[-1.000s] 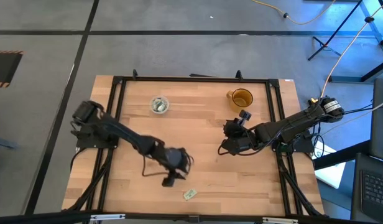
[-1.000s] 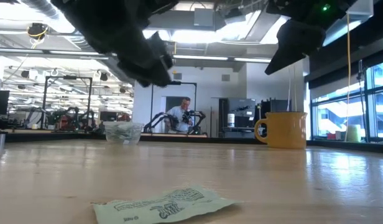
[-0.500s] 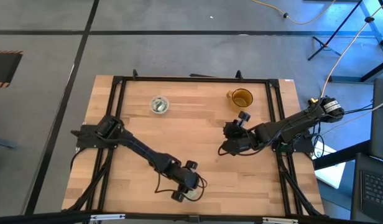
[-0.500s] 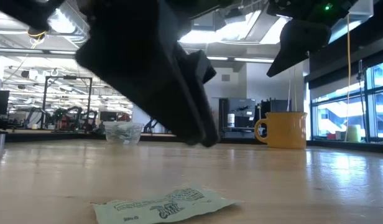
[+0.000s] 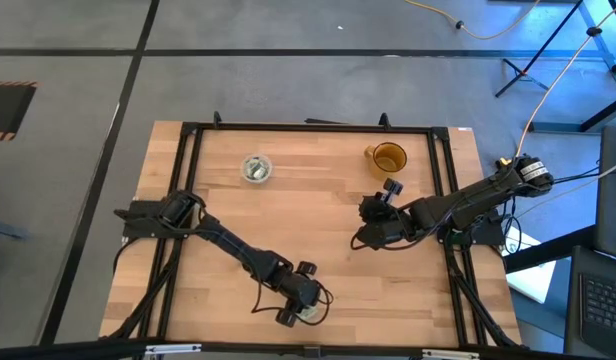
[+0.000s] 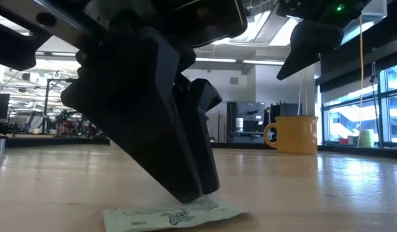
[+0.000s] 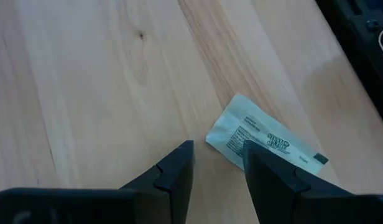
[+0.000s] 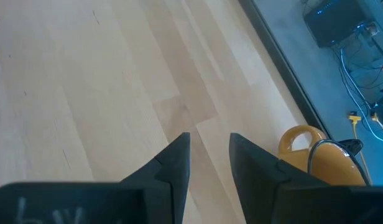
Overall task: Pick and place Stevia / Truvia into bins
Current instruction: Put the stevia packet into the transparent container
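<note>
One green-and-white sachet (image 7: 263,140) lies flat on the wood near the table's near edge (image 5: 312,314). My left gripper (image 7: 217,150) is down over it, narrowly open. One finger (image 7: 266,171) overlaps the sachet's end, and the other stands on bare wood beside it. In the low view the fingertips (image 6: 193,192) sit right at the sachet (image 6: 166,216). My right gripper (image 8: 209,142) hovers, narrowly open and empty, over the table's right half near the amber mug (image 5: 389,158). The clear cup (image 5: 256,168) stands at the far left with sachets inside. My left gripper comes at the sachet from above, slanting down, with one fingertip (image 7: 250,148) over the sachet's end (image 7: 232,138). The sachet lies flat on the table and is not between the fingers. I cannot tell whether the fingertip touches it.
A black frame (image 5: 188,128) runs around the table's edges. The amber mug (image 6: 292,134) stands upright at the far right, its handle toward the table's left. The left gripper hides the clear cup in the low view. Bare wood lies between the two arms.
My left gripper has moved toward the table's near edge and down, ending with its fingertips right at the sachet. The sachet has stayed where it lay.
</note>
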